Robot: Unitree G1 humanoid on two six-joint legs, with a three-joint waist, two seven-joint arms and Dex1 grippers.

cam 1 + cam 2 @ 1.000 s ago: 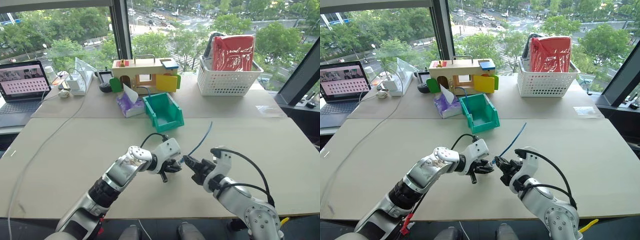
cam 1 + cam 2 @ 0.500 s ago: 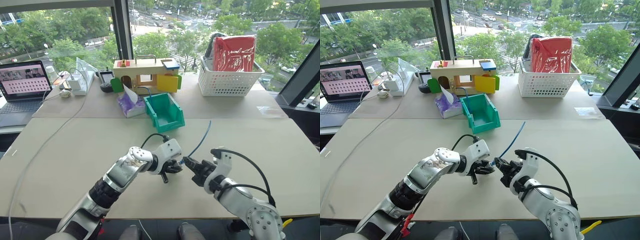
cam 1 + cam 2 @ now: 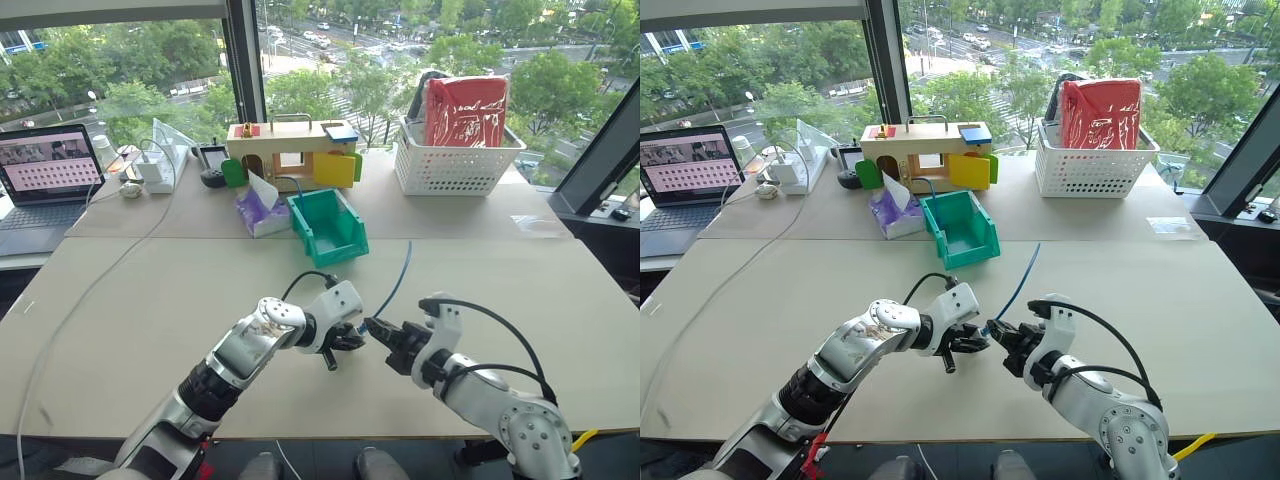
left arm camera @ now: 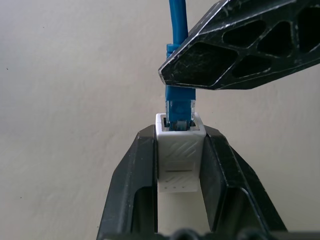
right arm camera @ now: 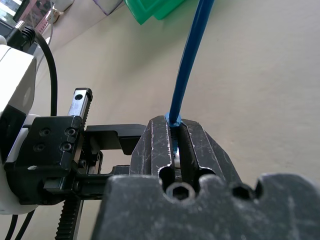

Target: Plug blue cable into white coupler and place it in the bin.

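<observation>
Left gripper (image 4: 180, 150) clamped on the white coupler (image 4: 180, 155), one black finger (image 4: 135, 175) pressed to each flat side, dark socket facing away from the wrist. Plug of the blue cable (image 4: 177, 107) seated in that socket, cord running straight out from it. Right gripper (image 5: 176, 137) closed tight on the same cable just behind the plug, its fingers (image 4: 240, 45) stopping short of the coupler. Both grippers meeting tip to tip above the near part of the beige table (image 3: 150, 290), left gripper (image 3: 345, 340) on one side, right gripper (image 3: 375, 328) on the other. Free length of the blue cable (image 3: 398, 280) rising from the joined tips and arching toward the far side, loose end in the air. Beyond it, the green bin (image 3: 327, 226) standing on the table with its cut-away front toward the robot, well apart from the grippers. Just beside the bin, a purple tissue pack (image 3: 258, 212); behind both, a wooden toy house (image 3: 290, 150). Farther along the far edge, a white lattice basket (image 3: 455, 160) holding a red bag (image 3: 465, 108). At the far left corner, an open laptop (image 3: 45, 170), with a long white cord (image 3: 90, 290) trailing across the tabletop.
</observation>
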